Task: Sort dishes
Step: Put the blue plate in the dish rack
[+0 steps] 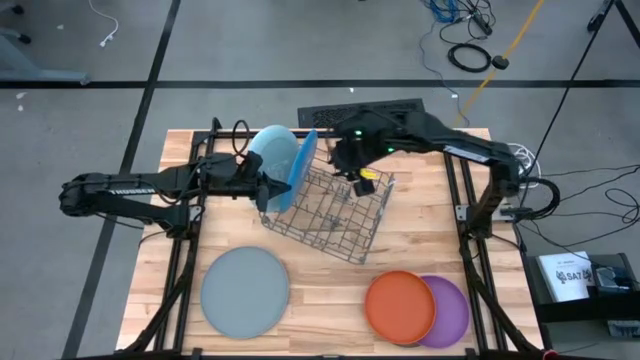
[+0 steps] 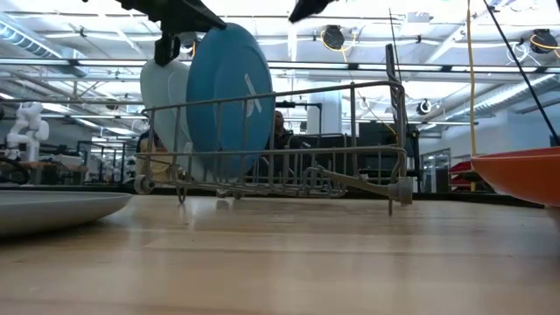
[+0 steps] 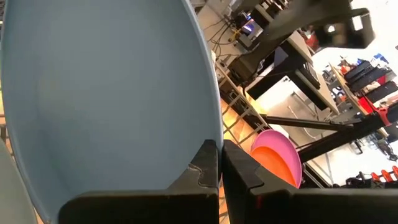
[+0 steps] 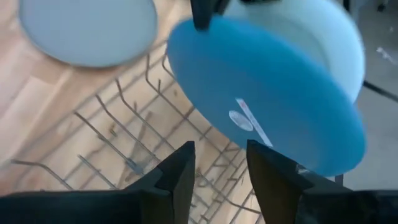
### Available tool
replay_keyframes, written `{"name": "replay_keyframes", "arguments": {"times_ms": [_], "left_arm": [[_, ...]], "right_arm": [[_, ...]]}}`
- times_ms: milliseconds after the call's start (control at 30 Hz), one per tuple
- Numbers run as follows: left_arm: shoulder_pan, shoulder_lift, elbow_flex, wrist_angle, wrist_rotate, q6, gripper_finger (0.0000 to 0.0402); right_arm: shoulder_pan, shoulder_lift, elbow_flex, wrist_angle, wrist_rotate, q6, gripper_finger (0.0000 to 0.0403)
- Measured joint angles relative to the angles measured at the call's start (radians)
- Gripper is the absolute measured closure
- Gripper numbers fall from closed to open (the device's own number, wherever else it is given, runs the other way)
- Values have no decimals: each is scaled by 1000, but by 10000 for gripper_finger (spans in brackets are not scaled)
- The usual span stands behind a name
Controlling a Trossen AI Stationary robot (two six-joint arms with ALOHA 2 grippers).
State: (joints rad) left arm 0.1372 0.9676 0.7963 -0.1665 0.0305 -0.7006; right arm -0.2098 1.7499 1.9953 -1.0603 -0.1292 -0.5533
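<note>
Blue plate [image 1: 306, 160] held and pale blue plate [image 1: 272, 153] racked, three flat.

Bright overhead light, right wrist view blurred

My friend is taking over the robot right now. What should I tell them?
Left claw: shut on the blue plate, holding it upright at the wire rack.
Right claw: open, over the rack, holding nothing.
Pale blue plate: standing upright in the rack beside the blue one.
Grey plate, orange plate and purple plate: flat on the table, orange overlapping purple.
Done: pale blue racked. Left: release blue, then probably rack the other three.
</note>
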Motion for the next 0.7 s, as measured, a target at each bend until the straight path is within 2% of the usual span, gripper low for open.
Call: {"name": "replay_keyframes", "arguments": {"times_ms": [200,700], "left_arm": [[-2,0,0,0,-15,-6,401],[-2,-48,-1,-5,-143,-25,382]], "right_arm": [[-20,50,0,10,-7,-9,281],[-25,30,0,17,-7,-20,282]]}}
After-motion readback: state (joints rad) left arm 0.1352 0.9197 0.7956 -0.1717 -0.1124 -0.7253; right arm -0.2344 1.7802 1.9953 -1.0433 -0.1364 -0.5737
